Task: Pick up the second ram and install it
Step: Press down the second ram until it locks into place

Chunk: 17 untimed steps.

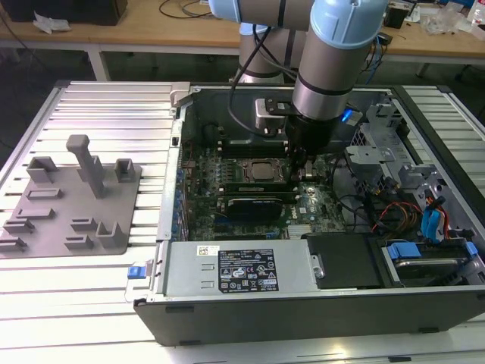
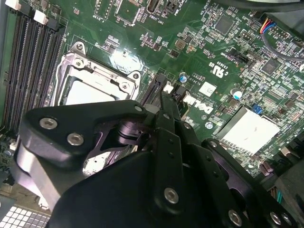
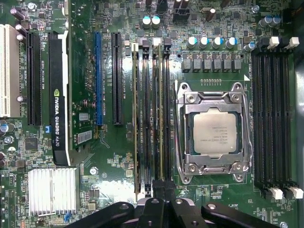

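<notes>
In the first wrist view the second ram (image 3: 159, 118) stands edge-on in a black slot beside the CPU (image 3: 214, 133), a thin green strip running the slot's length. My gripper (image 3: 159, 186) is at the near end of that stick, its fingers drawn together; I cannot tell whether they touch it. In the second wrist view the gripper (image 2: 164, 95) points down at the slot next to the CPU socket (image 2: 90, 92). In the exterior view the gripper (image 1: 297, 168) reaches down into the open computer case just to the exterior view's right of the CPU (image 1: 261, 168).
Another green stick (image 3: 136, 118) sits two slots away. Empty black slots (image 3: 273, 118) lie on the CPU's far side. A graphics card (image 3: 58, 95) and a finned heat sink (image 3: 52, 190) are nearby. A grey fixture (image 1: 72, 201) stands outside the case on the exterior view's left.
</notes>
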Each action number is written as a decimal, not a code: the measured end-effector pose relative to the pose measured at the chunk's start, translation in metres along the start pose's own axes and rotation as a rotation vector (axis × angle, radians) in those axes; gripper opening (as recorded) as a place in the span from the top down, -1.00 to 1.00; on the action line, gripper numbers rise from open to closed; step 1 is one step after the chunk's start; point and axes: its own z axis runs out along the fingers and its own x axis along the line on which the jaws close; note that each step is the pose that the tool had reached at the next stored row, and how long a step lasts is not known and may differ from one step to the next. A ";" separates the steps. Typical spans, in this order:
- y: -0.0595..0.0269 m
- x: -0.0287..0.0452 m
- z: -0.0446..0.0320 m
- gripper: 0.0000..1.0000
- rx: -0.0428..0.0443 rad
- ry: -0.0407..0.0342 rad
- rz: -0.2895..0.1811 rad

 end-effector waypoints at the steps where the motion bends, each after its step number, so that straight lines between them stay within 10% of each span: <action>1: 0.0000 0.0000 -0.0002 0.84 0.0000 -0.0002 0.000; 8: 0.0007 -0.0011 -0.0302 0.84 0.0000 0.0007 0.000; 17: 0.0110 -0.0009 -0.0317 0.84 0.0001 0.0009 0.000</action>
